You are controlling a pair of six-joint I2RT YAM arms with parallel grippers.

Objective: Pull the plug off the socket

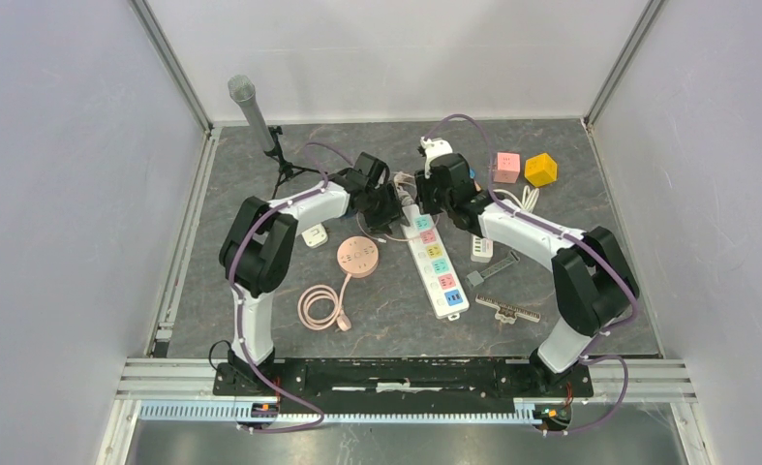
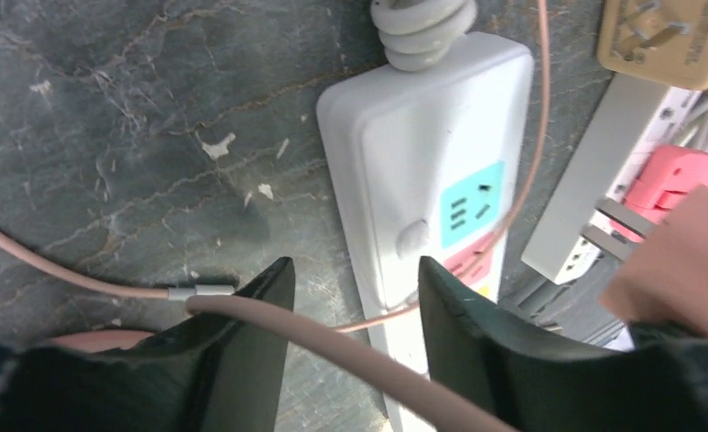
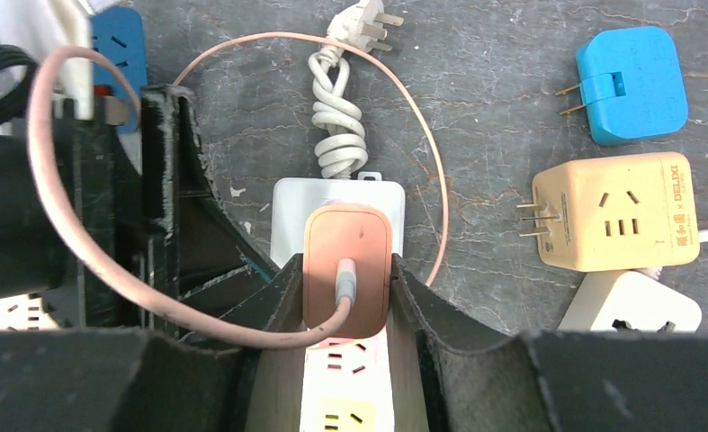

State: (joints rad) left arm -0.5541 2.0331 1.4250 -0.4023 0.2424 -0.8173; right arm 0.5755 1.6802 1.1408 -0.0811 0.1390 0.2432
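The white power strip [image 1: 437,260] with coloured sockets lies mid-table. My right gripper [image 3: 345,270] is shut on the salmon-pink plug [image 3: 345,238], one finger on each side, above the strip's far end [image 3: 287,202]. In the left wrist view the teal socket [image 2: 471,202] at that end is bare, and the plug [image 2: 678,265] shows as a blurred pink shape raised at the right. My left gripper [image 2: 354,279] is open over the strip's left edge. The plug's pink cable [image 2: 332,337] crosses loosely between its fingers, which grip nothing.
A microphone on a stand [image 1: 251,107] is at the back left. A pink round hub [image 1: 357,257] with coiled cord lies left of the strip. A blue adapter [image 3: 631,85], a beige adapter [image 3: 615,211], a pink cube [image 1: 506,167] and a yellow cube [image 1: 540,170] sit to the right.
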